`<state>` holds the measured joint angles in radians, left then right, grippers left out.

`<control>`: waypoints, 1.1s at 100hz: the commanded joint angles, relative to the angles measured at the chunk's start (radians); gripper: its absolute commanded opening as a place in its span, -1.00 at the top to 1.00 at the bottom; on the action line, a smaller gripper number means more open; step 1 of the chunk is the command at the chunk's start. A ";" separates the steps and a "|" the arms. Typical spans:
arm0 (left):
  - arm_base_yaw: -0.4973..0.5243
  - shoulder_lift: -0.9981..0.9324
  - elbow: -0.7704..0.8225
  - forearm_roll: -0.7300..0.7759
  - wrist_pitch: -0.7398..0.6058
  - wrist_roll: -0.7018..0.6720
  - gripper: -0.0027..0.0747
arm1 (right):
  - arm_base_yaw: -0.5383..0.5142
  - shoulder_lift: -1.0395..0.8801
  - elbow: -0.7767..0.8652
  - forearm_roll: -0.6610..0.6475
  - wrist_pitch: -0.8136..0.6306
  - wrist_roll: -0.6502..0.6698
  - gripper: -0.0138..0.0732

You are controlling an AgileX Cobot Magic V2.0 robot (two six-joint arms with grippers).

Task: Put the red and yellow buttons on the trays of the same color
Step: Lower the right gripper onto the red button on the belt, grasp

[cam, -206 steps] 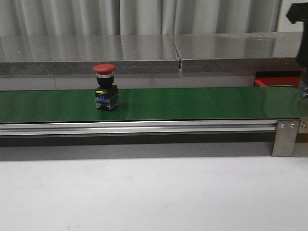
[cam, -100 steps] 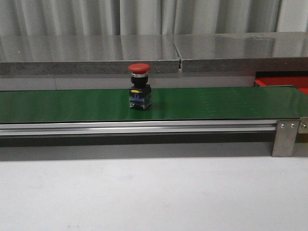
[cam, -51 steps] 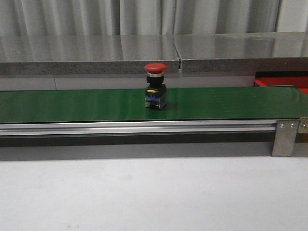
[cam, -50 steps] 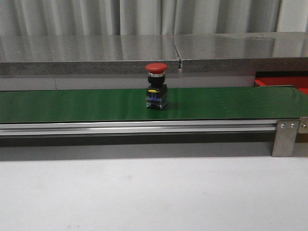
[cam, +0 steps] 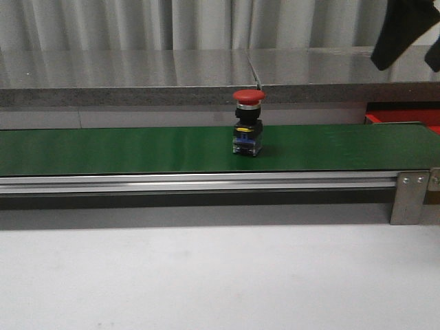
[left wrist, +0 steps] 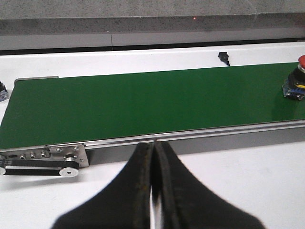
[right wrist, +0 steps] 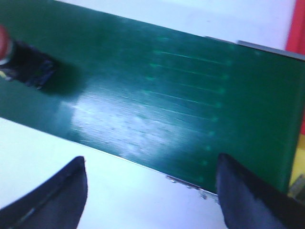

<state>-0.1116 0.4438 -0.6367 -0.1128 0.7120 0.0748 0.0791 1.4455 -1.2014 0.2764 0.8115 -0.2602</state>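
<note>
While my left gripper [left wrist: 153, 157] has its two dark fingers [left wrist: 139, 191] pressed flat together with nothing between them, it hangs above the white table [left wrist: 248, 181] just in front of the near rail of the green belt [left wrist: 143, 105]. My right gripper [right wrist: 151, 191] has its fingers [right wrist: 66, 191] spread wide apart, empty, and it hovers over the belt's near edge at the end of the conveyor; in the front view only a dark part of that arm [cam: 405, 31] shows at the upper right corner. Out from there, the red button [cam: 248, 122] stands upright on the belt, its red domed cap on top of a dark body with a yellow and blue band low down. It sits a little right of the belt's middle in the front view, well apart from both of my grippers. In my left wrist view it shows at the far edge of the picture [left wrist: 296, 82]; in my right wrist view it is a blurred shape [right wrist: 24, 64] at the side. The red tray [cam: 405, 117] lies behind the belt's right end, only partly seen. A grey metal shelf [cam: 137, 75] runs along behind the belt.
</note>
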 commanded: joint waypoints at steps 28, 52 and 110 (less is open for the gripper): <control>-0.008 0.004 -0.029 -0.009 -0.069 0.002 0.98 | 0.177 0.202 -0.281 0.001 0.135 -0.088 -0.60; -0.008 0.004 -0.029 -0.009 -0.069 0.002 0.98 | 0.210 0.388 -0.474 -0.019 0.176 -0.119 -0.60; -0.008 0.004 -0.029 -0.009 -0.069 0.002 0.98 | 0.197 0.435 -0.526 -0.076 0.101 -0.122 0.18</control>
<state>-0.1116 0.4438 -0.6367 -0.1128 0.7120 0.0748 0.2902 1.9663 -1.6964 0.1968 0.9648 -0.3707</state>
